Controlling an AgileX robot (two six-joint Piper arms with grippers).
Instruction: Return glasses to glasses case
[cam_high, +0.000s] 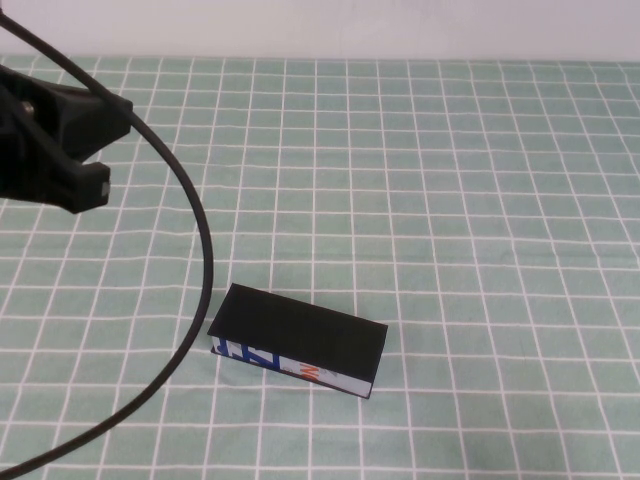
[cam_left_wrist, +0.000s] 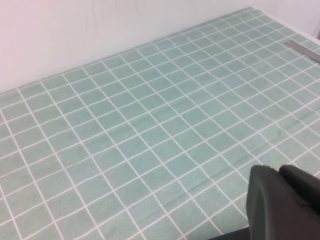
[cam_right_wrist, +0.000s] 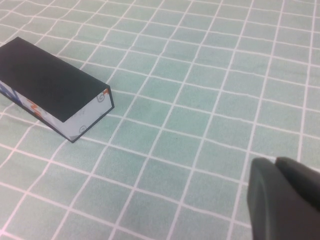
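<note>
The glasses case (cam_high: 297, 341) is a black box with its lid shut, lying on the green checked cloth at lower centre. Its white side strip with blue and orange print faces me. It also shows in the right wrist view (cam_right_wrist: 50, 82). The glasses are not in view. My left gripper (cam_high: 92, 186) hangs at the far left, well away from the case; in the left wrist view its fingers (cam_left_wrist: 280, 172) are together over bare cloth. My right gripper (cam_right_wrist: 275, 165) is out of the high view; its fingers are together, empty, off to one side of the case.
A thick black cable (cam_high: 200, 250) arcs from the left arm down across the cloth, just left of the case. A white wall (cam_high: 350, 25) runs behind the table. A thin metal strip (cam_left_wrist: 302, 50) lies at the cloth's edge.
</note>
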